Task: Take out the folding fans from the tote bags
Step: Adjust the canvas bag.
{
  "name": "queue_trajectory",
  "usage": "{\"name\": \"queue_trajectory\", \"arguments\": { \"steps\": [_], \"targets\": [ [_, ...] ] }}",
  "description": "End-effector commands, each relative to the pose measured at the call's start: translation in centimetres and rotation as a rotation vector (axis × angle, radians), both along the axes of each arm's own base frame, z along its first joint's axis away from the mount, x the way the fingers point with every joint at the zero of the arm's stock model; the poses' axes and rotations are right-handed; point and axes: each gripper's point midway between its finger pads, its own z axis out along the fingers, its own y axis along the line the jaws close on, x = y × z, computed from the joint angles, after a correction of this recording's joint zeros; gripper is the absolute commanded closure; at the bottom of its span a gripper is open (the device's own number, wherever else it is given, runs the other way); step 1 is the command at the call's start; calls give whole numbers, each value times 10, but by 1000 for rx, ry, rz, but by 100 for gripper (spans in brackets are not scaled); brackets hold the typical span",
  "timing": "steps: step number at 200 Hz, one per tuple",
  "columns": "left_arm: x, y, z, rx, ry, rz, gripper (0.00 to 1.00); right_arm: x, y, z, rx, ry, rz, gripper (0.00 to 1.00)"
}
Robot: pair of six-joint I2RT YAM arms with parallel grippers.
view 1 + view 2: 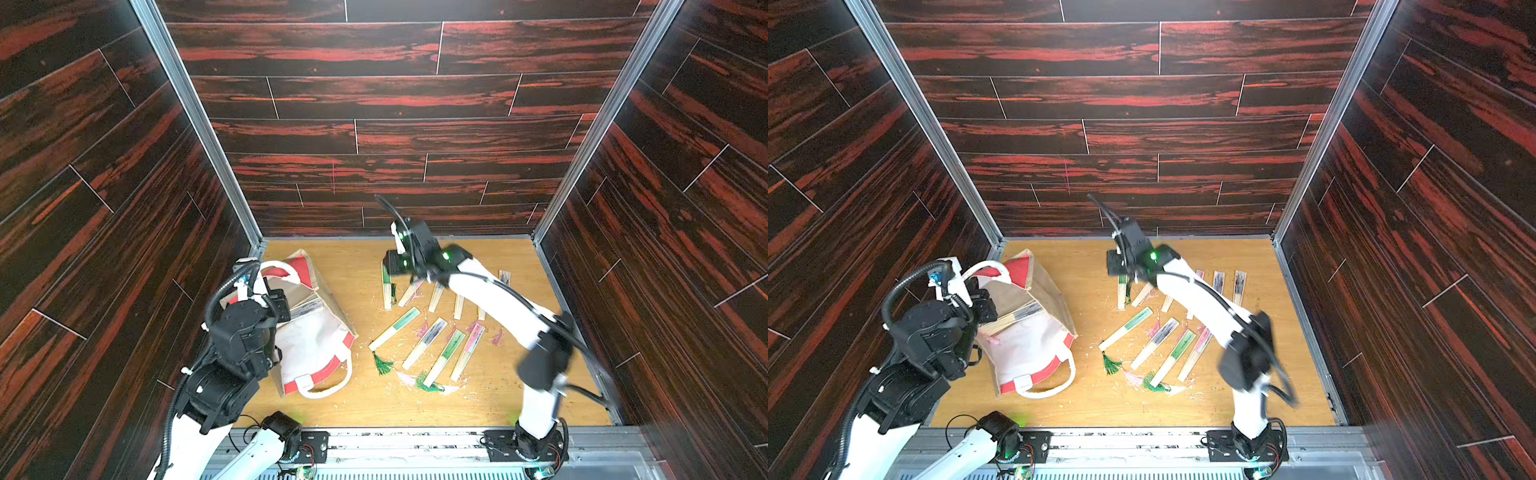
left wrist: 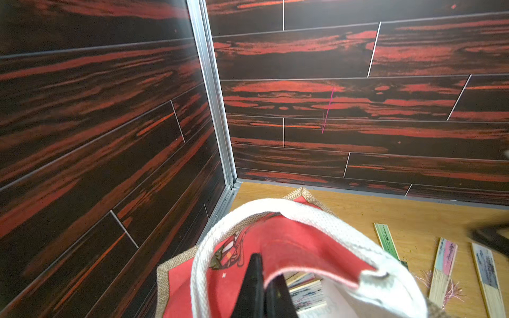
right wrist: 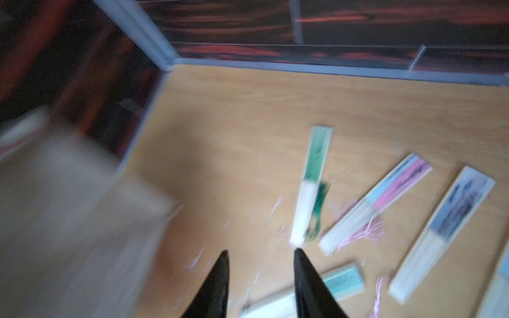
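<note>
Several folding fans out on desk beside tote bag, more inside it. Pinches its rim with left fingers, pressed together; holds right fingers spread, empty, over desk.

- The right wrist view is smeared throughout; the tote bag beside the right pincer is a tan smudge with no detail.
- In both top views the right arm covers parts of several folding fans behind that pincer, whose tips are hidden beneath its own wrist.
- Just past the left pincer, only the ends of the fans in the bag show; their number cannot be told.
- That pincer's fingers run off the picture's edge.
</note>
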Motion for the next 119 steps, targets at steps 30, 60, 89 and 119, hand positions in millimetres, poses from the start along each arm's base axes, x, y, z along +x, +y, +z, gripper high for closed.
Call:
{"name": "queue_trajectory", "arguments": {
  "steps": [30, 60, 89, 119],
  "targets": [
    [15, -2, 10, -23, -39, 28, 100, -111, -1, 65, 318, -257, 214, 59],
    [29, -4, 4, -37, -10, 63, 100, -168, 27, 57, 345, -278, 417, 59],
    [41, -3, 1, -56, 28, 122, 100, -194, 63, 32, 240, -273, 526, 59],
    [54, -8, -4, -93, 39, 133, 100, -198, 93, 3, 224, -189, 561, 59]
  ]
}}
